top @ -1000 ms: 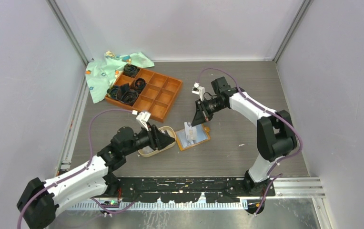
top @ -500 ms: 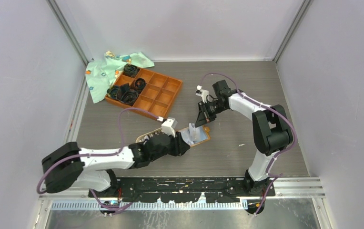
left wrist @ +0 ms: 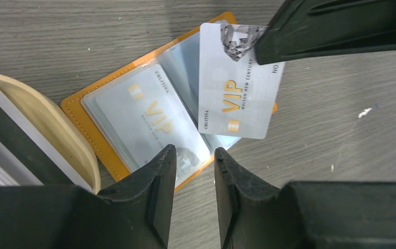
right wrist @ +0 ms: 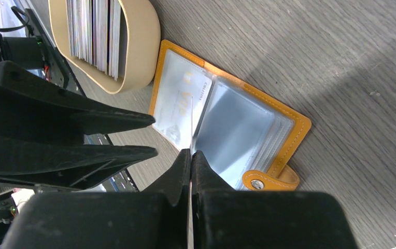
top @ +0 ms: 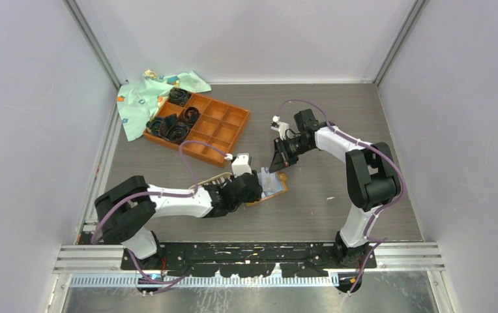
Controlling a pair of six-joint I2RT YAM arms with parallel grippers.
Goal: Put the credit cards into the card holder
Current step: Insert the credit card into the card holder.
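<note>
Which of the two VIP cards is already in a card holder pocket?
The VIP card nearer the tan dish, dulled under the card holder's clear sleeve. The other card is pinched at one corner by the right hand.

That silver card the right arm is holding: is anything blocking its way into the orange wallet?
Nothing visible does. The card hangs from the right tool over the open card holder, with nothing lying on its clear pockets. The left tool, part open and empty, sits at the holder's near edge, beside the path.

card holder [left wrist: 73, 107] lay open on desk [left wrist: 82, 36]; right pincer [left wrist: 263, 47] pinched silver credit card [left wrist: 237, 91] over its right half; left pincer [left wrist: 195, 162] slightly parted.
</note>
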